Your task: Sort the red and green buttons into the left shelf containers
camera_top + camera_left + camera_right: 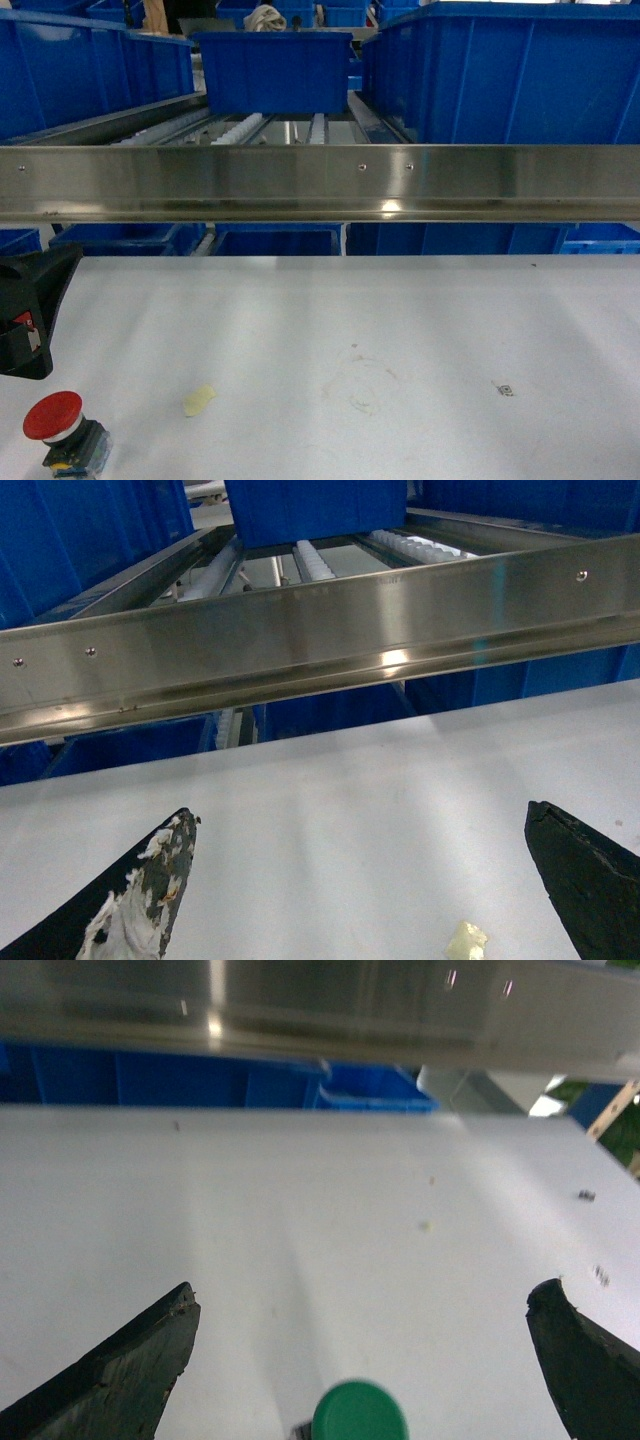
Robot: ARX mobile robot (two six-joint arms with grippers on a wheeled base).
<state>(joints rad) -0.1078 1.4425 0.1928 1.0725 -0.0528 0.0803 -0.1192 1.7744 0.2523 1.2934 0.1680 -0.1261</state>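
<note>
The red button (55, 425) stands upright on the white table near its front left corner, with a red mushroom cap on a dark base. My left gripper (360, 825) is open over bare table, and its dark body (30, 310) shows at the left edge of the head view, just behind the red button. The green button (360, 1415) lies at the bottom of the right wrist view between the spread fingers of my open right gripper (365, 1300), which does not touch it. Blue shelf containers (90, 70) stand on the roller shelf at the back left.
A steel rail (320, 185) runs across the shelf front above the table's far edge. More blue bins sit at the shelf's centre (272, 70) and right (510, 70), with others below. A pale yellowish tape scrap (198, 401) lies right of the red button.
</note>
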